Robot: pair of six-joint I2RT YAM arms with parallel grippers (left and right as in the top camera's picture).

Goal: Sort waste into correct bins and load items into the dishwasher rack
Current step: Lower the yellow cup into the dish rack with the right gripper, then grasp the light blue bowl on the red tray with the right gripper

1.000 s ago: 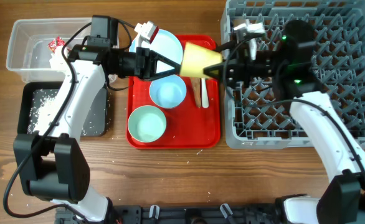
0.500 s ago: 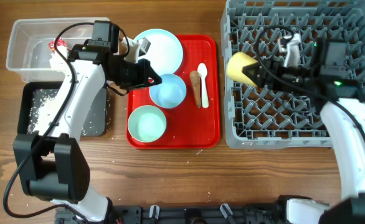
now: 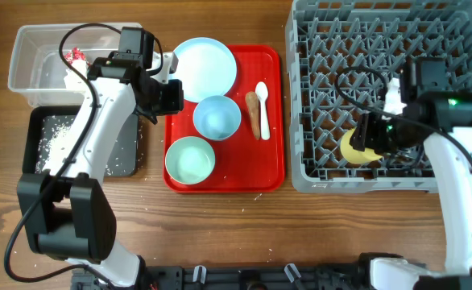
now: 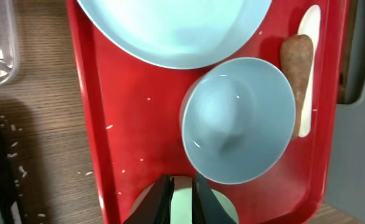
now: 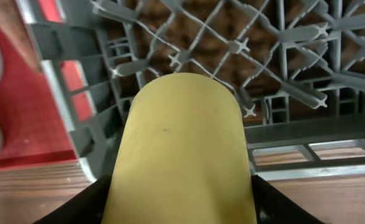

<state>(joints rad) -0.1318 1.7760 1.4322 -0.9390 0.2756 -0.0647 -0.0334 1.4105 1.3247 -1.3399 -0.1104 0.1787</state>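
We see the right tool (image 3: 368, 143) clamped on the small yellow cup (image 3: 354, 148), low inside the large grey lattice rack (image 3: 300, 97). The left tool (image 4: 182, 194) hangs nearly closed, empty, above the flat red tray (image 3: 270, 165).

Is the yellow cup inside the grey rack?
Yes. The yellow cup sits within the dishwasher rack, held by the right gripper.

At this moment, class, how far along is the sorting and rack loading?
Done: wrapper in the clear tub, crumbs in the black tray. In hand: right claw holds the cup inside the rack. Left: plate, two bowls, spoon, sausage.
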